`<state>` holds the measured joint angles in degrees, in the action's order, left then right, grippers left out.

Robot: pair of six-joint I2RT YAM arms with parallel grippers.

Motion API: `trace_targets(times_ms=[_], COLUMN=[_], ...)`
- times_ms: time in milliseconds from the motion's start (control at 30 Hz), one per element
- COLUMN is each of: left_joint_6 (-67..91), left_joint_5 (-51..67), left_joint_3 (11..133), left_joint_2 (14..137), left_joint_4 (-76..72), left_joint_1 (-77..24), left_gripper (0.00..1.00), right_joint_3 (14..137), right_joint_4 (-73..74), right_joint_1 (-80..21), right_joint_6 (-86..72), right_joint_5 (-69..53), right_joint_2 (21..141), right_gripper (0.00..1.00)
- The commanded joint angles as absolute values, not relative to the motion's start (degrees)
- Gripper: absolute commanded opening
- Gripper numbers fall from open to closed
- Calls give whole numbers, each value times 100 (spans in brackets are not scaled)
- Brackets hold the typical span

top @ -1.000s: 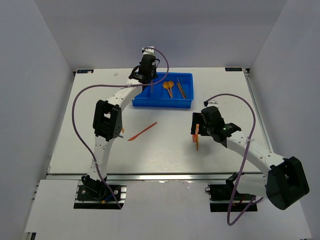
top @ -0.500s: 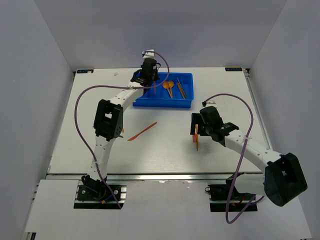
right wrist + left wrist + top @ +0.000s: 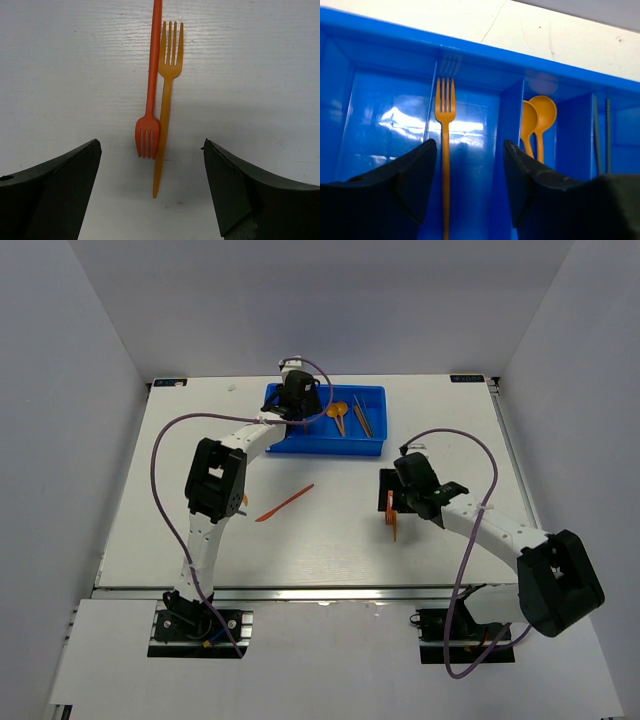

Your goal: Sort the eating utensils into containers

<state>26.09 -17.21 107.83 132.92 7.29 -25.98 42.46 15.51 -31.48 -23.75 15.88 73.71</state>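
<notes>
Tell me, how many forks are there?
3. One fork lies in the tray; a red-orange fork and an orange fork lie side by side on the table. More may be hidden.

White table (image 3: 150,490): tray (image 3: 325,448), forks (image 3: 171,67), knife (image 3: 285,502)

text: none readable | labels: none | brands: none | numbers: none | signs: none

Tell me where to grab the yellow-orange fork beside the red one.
Take the yellow-orange fork at its bare handle tip, from straight above, jaws straddling it. Only there does it stick out past the tines of the red-orange fork; further up the two lie side by side, seemingly touching.
</notes>
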Motion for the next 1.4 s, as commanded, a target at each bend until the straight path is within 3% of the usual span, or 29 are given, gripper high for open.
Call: trace_targets(times_ms=[0,133,233,267,367,467,733,1233,1367], left_joint_6=[2803,2847,2795,2812,3040,3252,3314,2971,3023], left_joint_5=[-1635,-1582,-1643,-1713,-1758,-1688,-1574,-1776,-1653], left_joint_3=[10679,10477,10284,10231,9600,8414,6321,5889,5871], left_joint_2=[12455,11709,10979,10777,9846,8774,7313,6820,6855], left_joint_4=[685,721,966,1263,1669,1705,2169,2812,2804], left_joint_1=[-2619,-2619,-2663,-2672,-2672,-2672,-2681,-2698,-2698], left_gripper=[67,79,90,98,98,98,98,98,98], right_joint_3=[4552,4710,4895,4939,5036,5158,5273,5212,5133], right_joint_4=[1415,1485,1555,1608,1600,1652,1679,1608,1617], right_joint_1=[-3120,-3103,-3103,-3103,-3103,-3103,-3041,-2962,-2927], right_joint_6=[-2355,-2391,-2399,-2426,-2513,-2531,-2487,-2417,-2434], right_joint_5=[1608,1757,1880,1924,2057,2100,2215,1986,1925], right_joint_2=[7602,7979,8356,8437,8631,8762,8885,9413,9588], right_gripper=[88,88,81,73,58,49,36,26,17])
